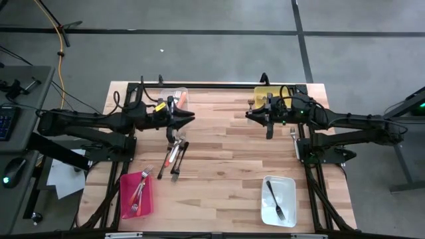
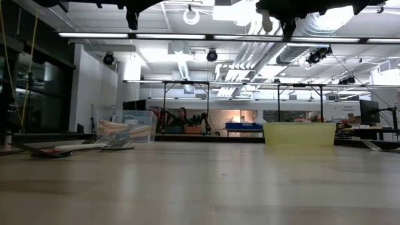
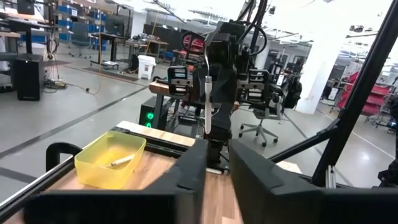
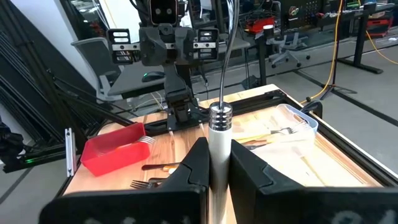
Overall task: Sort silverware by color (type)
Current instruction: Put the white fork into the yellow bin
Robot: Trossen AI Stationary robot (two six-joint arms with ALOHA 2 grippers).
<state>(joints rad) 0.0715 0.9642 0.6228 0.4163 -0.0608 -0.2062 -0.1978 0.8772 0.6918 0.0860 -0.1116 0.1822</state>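
The white-handled utensil (image 4: pixel 219 140) you are carrying sits upright between the fingers of the right gripper (image 1: pixel 269 117), pinched on its smooth pale handle, with a ribbed metal collar and a thin curved steel shaft rising above it. In the high view that gripper hangs at upper right of centre, just beside the yellow bin (image 1: pixel 267 93), so this looks like the delivery step for a white piece. The next move, as far as you can judge, is to bring it over that bin's rim and let go; in the left wrist view the bin is translucent, shallow and rounded at the corners, with one pale piece already lying in it. The rest of the silverware is spread around: a loose pile (image 1: pixel 175 151) of thin dark and light-handled forks lies on the bare wood left of centre, a few forks rest in the red bin (image 1: pixel 125 182) at lower left, one dark fork lies in the white bin (image 1: pixel 291 192) at lower right, and orange-handled pieces show in the clear bin (image 1: pixel 182 91) at upper left. The left gripper (image 1: pixel 188 117) hovers above the pile near the clear bin; it is almost shut, though you cannot tell whether it is moving, and nothing shows between its fingers. The table (image 1: pixel 226 166) is pale planked wood.
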